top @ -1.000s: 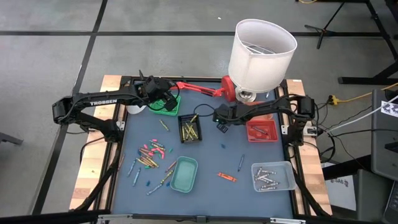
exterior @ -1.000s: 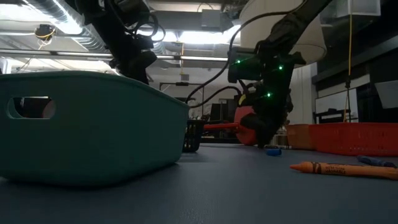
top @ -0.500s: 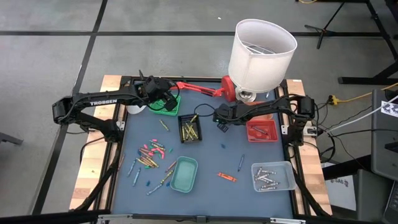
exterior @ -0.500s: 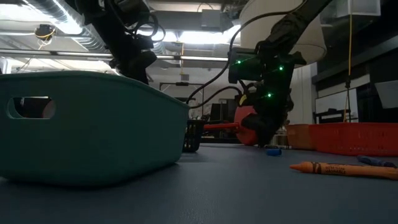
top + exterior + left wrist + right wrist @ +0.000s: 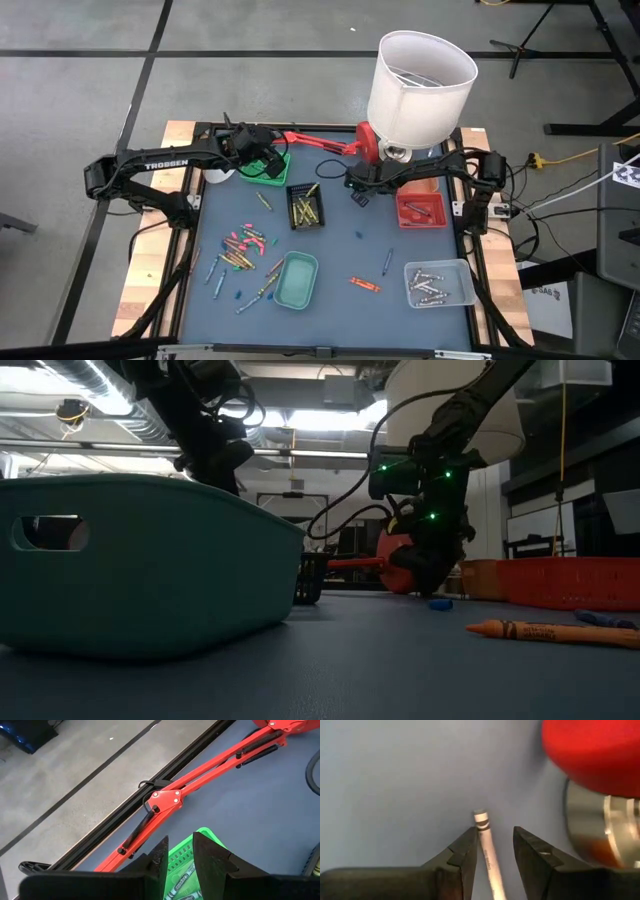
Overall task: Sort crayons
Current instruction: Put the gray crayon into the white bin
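**Grey-blue table, crayons part sorted, both arms at the far edge**

Item: the crayons (image 5: pixel 243 243). Most lie loose in a scatter on the left half of the mat, near the teal tray (image 5: pixel 298 279). More stand in the black tray (image 5: pixel 305 207) at the middle. Silvery ones fill the clear tray (image 5: pixel 439 283) at the near right corner. One orange crayon (image 5: pixel 364 285) lies alone between the teal and clear trays, with a blue crayon (image 5: pixel 386 262) near it; in the low view the orange one sits on the mat at the right.

Item: right gripper (image 5: pixel 357 192). Positioned low over the mat beside the red lamp base (image 5: pixel 371 143), just left of the red tray (image 5: pixel 421 210). Its wrist view shows a pale silvery crayon (image 5: pixel 489 851) lying between the two fingers (image 5: pixel 461 854); the jaws stand apart on either side of it, and I cannot tell whether they press it.

Item: left gripper (image 5: pixel 262 160). Positioned over the green tray (image 5: pixel 268 168) at the far left of the mat. Jaws parted a little, nothing between them; green crayons (image 5: pixel 181 881) show in the tray below.

Item: white lampshade (image 5: pixel 421 86), on a red jointed arm (image 5: pixel 318 143) running along the table's far edge.
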`<action>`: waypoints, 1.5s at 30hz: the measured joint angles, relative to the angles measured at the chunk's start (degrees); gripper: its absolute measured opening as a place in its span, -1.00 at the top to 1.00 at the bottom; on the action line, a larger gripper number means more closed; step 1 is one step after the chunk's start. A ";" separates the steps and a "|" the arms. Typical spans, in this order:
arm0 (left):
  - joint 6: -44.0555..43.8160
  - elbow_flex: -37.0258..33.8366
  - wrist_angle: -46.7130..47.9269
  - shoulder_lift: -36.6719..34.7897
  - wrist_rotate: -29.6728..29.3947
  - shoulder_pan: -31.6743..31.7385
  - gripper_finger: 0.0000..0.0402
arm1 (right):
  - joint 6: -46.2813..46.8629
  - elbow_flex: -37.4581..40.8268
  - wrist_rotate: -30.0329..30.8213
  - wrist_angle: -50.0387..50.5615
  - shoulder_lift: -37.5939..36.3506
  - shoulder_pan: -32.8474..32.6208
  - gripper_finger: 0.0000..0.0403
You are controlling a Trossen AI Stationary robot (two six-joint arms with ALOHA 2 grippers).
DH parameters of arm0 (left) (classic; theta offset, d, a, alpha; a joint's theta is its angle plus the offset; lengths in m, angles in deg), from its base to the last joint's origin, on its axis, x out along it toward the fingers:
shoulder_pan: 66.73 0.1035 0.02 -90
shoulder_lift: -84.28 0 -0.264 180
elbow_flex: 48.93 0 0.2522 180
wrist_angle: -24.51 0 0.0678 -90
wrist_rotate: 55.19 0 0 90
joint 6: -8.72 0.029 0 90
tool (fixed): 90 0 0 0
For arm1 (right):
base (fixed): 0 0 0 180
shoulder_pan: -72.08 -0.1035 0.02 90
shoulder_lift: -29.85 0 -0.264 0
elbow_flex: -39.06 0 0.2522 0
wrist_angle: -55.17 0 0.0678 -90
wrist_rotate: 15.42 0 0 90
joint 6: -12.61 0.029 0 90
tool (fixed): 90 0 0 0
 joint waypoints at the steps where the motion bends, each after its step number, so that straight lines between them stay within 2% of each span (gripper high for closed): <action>1: 0.00 0.00 0.00 0.00 0.00 0.00 0.63 | -0.32 0.00 -0.84 -0.08 0.00 0.32 0.37; 9: 0.00 0.00 0.02 0.00 0.00 0.00 0.63 | -1.40 0.07 -8.35 -0.20 -0.31 2.43 0.37; 22: 0.00 0.00 0.04 0.00 0.00 0.00 0.63 | -3.16 0.10 -16.65 0.41 -0.28 2.36 0.39; 34: 0.00 0.00 0.04 0.00 0.00 0.00 0.63 | -5.34 0.15 -18.05 0.65 -0.17 2.21 0.90; 41: 0.00 0.00 0.04 0.00 0.00 0.00 0.63 | -5.97 0.17 -18.05 0.71 -0.73 2.18 0.93; 45: 0.00 0.00 0.04 0.00 0.00 0.00 0.63 | -6.71 0.29 -20.48 0.69 -2.01 2.19 0.92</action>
